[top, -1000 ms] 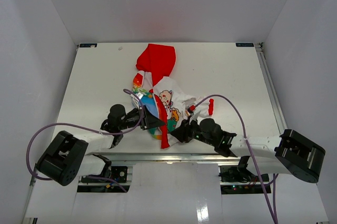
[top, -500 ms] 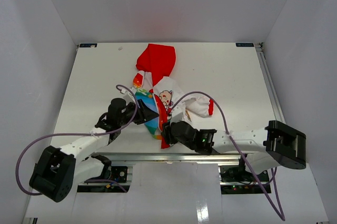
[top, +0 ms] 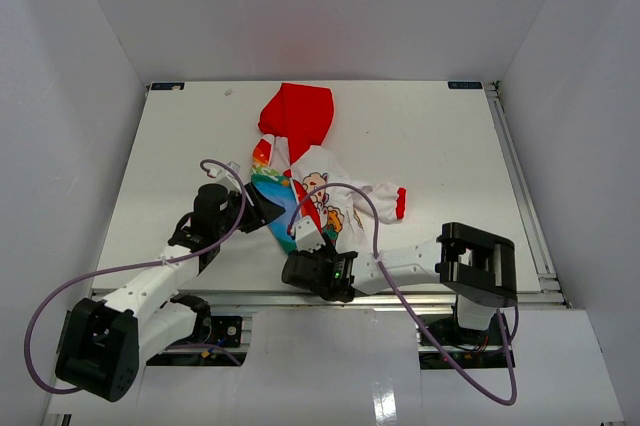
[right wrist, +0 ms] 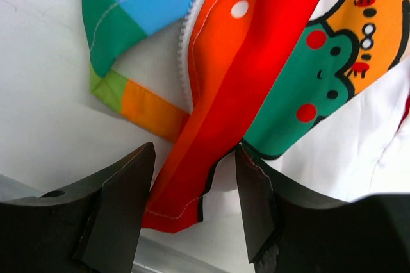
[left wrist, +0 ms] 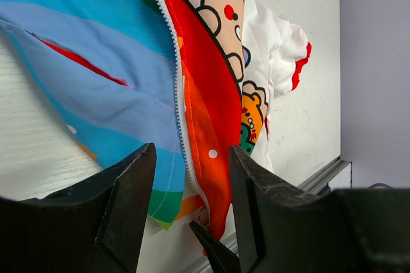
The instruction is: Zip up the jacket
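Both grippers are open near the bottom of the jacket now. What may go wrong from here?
1. The right gripper straddles the red front edge, not the zipper teeth; closing might pinch fabric alone.
2. The left gripper hangs very near it, so the two may collide.
3. The jacket has its hem close to the near rail; a pull may drag it over.

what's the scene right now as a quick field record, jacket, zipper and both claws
jacket: lying crumpled on the white table, red hood pointing away from the arms
zipper: teeth exposed, front edges not joined at the hem
left claw: open, zipper line running between the jaws
right claw: open, bottom end of the red front strip between the jaws
grip: neither claw closed on fabric
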`<state>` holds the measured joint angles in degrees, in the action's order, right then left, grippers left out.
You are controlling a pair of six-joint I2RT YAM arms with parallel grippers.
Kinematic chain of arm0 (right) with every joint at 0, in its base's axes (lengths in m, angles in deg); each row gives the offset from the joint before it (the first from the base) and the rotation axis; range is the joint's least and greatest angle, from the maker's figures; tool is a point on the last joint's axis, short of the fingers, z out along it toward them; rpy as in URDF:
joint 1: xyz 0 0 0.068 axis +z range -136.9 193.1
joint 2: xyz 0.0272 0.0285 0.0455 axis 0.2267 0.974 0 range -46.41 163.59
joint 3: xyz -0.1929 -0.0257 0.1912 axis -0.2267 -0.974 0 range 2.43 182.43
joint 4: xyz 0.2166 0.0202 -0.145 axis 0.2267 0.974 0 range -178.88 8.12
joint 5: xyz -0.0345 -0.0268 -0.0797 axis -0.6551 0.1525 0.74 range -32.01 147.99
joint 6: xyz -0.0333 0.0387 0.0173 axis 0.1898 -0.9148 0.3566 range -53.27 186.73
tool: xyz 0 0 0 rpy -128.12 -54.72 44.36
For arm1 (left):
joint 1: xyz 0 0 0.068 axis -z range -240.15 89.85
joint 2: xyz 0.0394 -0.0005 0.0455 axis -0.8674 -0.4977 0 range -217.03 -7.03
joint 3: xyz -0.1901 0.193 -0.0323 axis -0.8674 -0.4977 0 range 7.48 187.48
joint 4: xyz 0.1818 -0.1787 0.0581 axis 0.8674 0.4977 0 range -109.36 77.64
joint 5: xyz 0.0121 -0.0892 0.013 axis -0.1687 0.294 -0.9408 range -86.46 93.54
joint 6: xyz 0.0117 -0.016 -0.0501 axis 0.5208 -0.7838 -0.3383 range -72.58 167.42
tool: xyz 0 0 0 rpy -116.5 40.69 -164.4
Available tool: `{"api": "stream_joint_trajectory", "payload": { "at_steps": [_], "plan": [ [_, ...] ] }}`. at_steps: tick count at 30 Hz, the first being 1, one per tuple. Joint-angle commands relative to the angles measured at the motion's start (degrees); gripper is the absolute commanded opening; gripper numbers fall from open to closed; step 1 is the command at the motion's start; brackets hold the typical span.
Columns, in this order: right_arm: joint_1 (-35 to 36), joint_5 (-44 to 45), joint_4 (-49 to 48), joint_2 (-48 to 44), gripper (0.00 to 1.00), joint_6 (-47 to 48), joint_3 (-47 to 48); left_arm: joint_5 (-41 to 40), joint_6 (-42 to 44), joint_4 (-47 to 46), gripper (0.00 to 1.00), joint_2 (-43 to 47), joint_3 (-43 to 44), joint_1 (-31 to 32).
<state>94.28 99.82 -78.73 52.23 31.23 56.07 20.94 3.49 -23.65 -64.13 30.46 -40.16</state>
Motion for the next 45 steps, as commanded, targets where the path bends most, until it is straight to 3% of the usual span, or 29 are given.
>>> {"api": "stream_joint_trajectory", "payload": {
  "at_steps": [1, 13, 17, 23, 36, 39, 41, 45],
  "plan": [
    [2.6, 5.9, 8.0, 1.0, 0.61, -4.5, 3.7, 1.0, 0.9, -0.1, 0.59, -0.3, 0.7, -0.4],
    [7.7, 12.3, 22.3, 6.6, 0.59, -11.7, 10.6, 1.5, 1.3, -0.8, 0.6, -0.8, 0.3, -0.4],
    [8.7, 13.1, 23.9, 8.8, 0.55, -11.9, 12.6, 1.7, 1.3, -1.4, 0.61, -1.1, 0.1, -0.4],
    [10.4, 17.2, 35.0, 13.9, 0.5, -17.1, 19.1, 2.0, 1.2, -1.9, 0.61, -1.5, -0.2, -0.5],
    [11.4, 18.7, 41.4, 17.5, 0.43, -20.7, 23.4, 2.5, 1.0, -2.4, 0.61, -1.5, -0.6, -0.5],
    [11.2, 18.6, 41.4, 17.2, 0.17, -21.7, 22.9, 2.6, 1.0, -2.6, 0.61, -1.4, -0.8, -0.6],
    [10.7, 18.0, 39.6, 16.1, 0.09, -20.2, 21.6, 2.9, 1.0, -2.9, 0.62, -1.1, -1.0, -0.6],
    [9.5, 14.4, 29.3, 10.8, 0.08, -14.2, 17.3, 3.3, 1.0, -3.0, 0.62, -0.5, -1.0, -0.6]
  ]
}}
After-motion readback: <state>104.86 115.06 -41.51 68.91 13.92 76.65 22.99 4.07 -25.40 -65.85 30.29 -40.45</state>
